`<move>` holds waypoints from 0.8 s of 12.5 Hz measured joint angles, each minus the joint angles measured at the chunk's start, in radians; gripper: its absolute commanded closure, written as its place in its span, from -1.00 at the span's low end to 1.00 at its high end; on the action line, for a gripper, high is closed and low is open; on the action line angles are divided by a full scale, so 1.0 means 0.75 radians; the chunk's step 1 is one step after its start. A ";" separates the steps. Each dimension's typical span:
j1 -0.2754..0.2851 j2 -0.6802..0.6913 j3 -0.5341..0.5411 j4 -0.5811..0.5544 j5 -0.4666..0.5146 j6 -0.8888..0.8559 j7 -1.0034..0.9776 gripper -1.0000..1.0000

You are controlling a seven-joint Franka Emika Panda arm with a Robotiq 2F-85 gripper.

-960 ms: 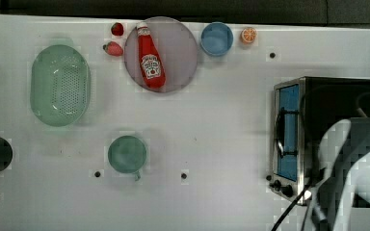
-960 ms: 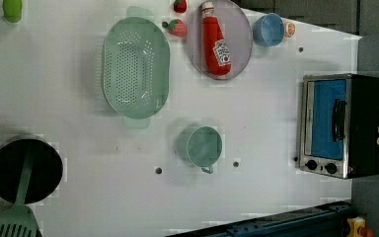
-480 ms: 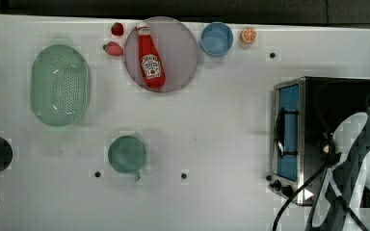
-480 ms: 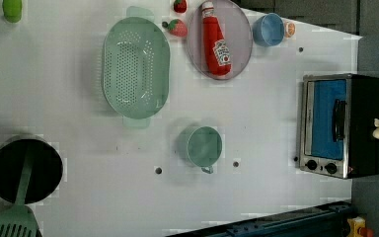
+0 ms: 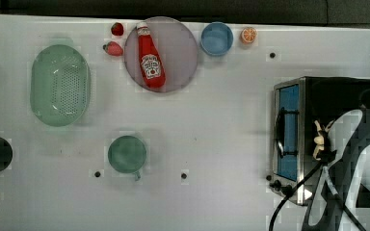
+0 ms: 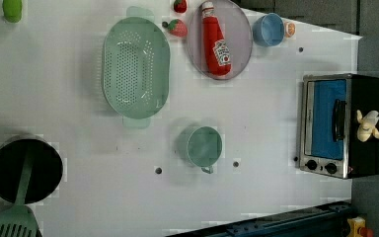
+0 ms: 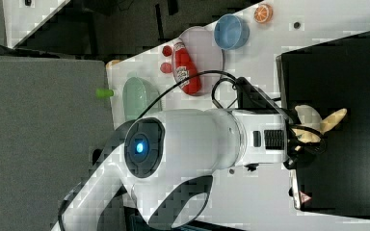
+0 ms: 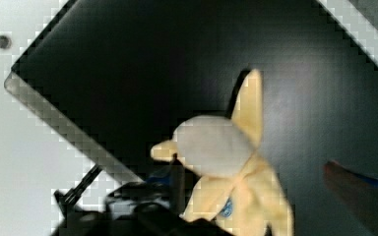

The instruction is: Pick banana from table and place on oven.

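Note:
The banana [image 6: 367,126], a small pale yellow peeled toy, lies on the black top of the oven [image 6: 370,94], near the door's handle side. In the wrist view the banana [image 8: 226,162] rests on the oven top [image 8: 152,59] between my gripper's [image 8: 253,167] fingers. They stand wide apart, one finger [image 8: 177,177] beside the fruit and the other well clear of it, so the gripper is open. The right view shows my gripper [image 7: 303,130] over the banana [image 7: 318,122]. The white table [image 5: 221,120] lies around the oven [image 5: 342,96].
On the table are a green cup [image 5: 126,153], a green colander [image 5: 60,85], a ketchup bottle [image 5: 149,57] on a plate, a blue bowl [image 5: 217,38], an orange slice [image 5: 248,34] and a black pot [image 6: 24,170] with a spatula. The arm's cable hangs by the oven's knobs.
In the left view the banana has moved from the oven's outer edge toward the left view's left, onto the black top. The arm has shifted only slightly.

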 measured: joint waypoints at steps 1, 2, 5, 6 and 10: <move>0.006 -0.009 -0.008 0.005 -0.013 0.005 0.000 -1.00; 0.005 -0.030 -0.003 0.005 -0.017 -0.009 0.000 -1.00; 0.024 -0.139 0.046 0.025 -0.054 -0.239 0.003 -1.00; 0.034 -0.198 0.079 0.023 -0.061 -0.349 0.018 -1.00; 0.103 -0.456 0.297 0.029 -0.031 -0.492 0.319 -1.00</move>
